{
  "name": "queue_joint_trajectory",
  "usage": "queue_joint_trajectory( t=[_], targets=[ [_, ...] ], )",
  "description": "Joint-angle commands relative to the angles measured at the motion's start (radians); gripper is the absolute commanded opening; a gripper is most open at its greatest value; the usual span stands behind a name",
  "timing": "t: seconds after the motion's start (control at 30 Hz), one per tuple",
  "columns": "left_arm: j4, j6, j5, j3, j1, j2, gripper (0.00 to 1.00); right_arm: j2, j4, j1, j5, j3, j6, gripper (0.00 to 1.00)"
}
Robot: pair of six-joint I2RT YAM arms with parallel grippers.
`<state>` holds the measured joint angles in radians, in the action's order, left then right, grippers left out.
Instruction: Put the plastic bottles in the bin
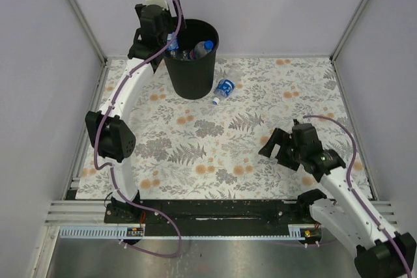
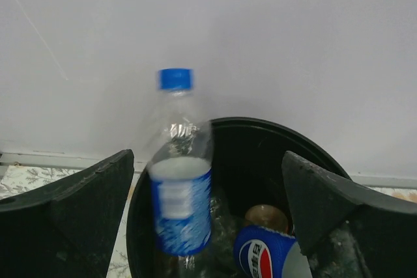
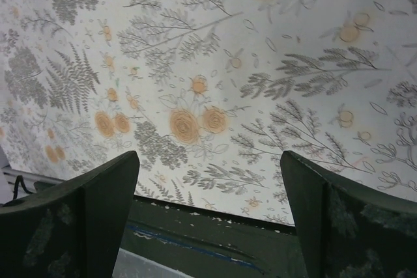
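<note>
The left arm [image 1: 124, 105] reaches up the left side of the desk [image 1: 195, 151] to the far left corner, and the left jaws hang over the left rim of the bin [image 1: 192, 79]. In the left wrist view these jaws stand wide apart. Between them is a clear blue-capped bottle [image 2: 179, 187] with a blue label, upright and blurred, with a gap on either side so that neither jaw touches it. Its lower end sits in front of the open mouth of the bin [image 2: 273, 127].

Inside the bin lie more bottles. One with a blue cap [image 1: 202, 48] leans toward the right wall, and the wrist view shows a Pepsi label [image 2: 260, 257] low on the right.

Just right of the bin's base, a loose bottle [image 1: 223, 90] lies on its side on the floral cloth, with its cap pointing near and left.

Well apart from it, at the near right, the right arm [image 1: 345, 190] holds the right jaws low over the cloth [image 3: 195, 63]. They are spread wide, with only the flower pattern between them.
</note>
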<state>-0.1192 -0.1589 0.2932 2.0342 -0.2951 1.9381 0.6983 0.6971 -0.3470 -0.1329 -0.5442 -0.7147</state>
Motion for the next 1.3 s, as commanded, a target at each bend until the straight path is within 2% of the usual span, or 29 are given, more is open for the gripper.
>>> queue_joint_trajectory(
  t=[0.0, 0.1, 0.23, 0.43, 0.6, 0.7, 0.9, 1.0, 1.27],
  targets=[
    [-0.005, -0.004, -0.014, -0.023, -0.015, -0.131, 0.99, 0.154, -0.148, -0.006, -0.076, -0.169, 0.05, 0.99],
    [-0.08, 0.002, 0.035, -0.098, -0.016, -0.226, 0.99, 0.286, -0.247, -0.004, -0.061, -0.285, 0.049, 0.99],
    [-0.247, -0.076, 0.012, -0.219, -0.018, -0.387, 0.99, 0.517, -0.376, 0.0, -0.02, -0.485, 0.024, 0.99],
    [-0.477, -0.211, 0.024, -0.442, -0.022, -0.612, 0.99, 0.964, -0.369, 0.034, -0.004, -0.871, 0.008, 0.99],
    [-0.565, -0.307, -0.009, -0.652, -0.026, -0.815, 0.99, 1.266, -0.279, 0.045, -0.031, -1.175, -0.022, 0.99],
    [-0.586, -0.361, 0.004, -0.758, -0.024, -0.936, 0.99, 1.392, -0.22, 0.048, -0.03, -1.322, -0.032, 0.99],
    [-0.608, -0.398, 0.021, -0.861, -0.024, -1.074, 0.99, 1.517, -0.214, 0.052, -0.034, -1.407, -0.055, 0.99],
    [-0.626, -0.39, 0.024, -0.867, -0.024, -1.093, 0.99, 1.561, -0.234, 0.051, -0.074, -1.425, -0.052, 0.99],
    [-0.64, -0.415, 0.0, -0.888, -0.024, -1.102, 0.99, 1.636, -0.202, 0.052, -0.053, -1.468, -0.055, 1.0]
  ],
)
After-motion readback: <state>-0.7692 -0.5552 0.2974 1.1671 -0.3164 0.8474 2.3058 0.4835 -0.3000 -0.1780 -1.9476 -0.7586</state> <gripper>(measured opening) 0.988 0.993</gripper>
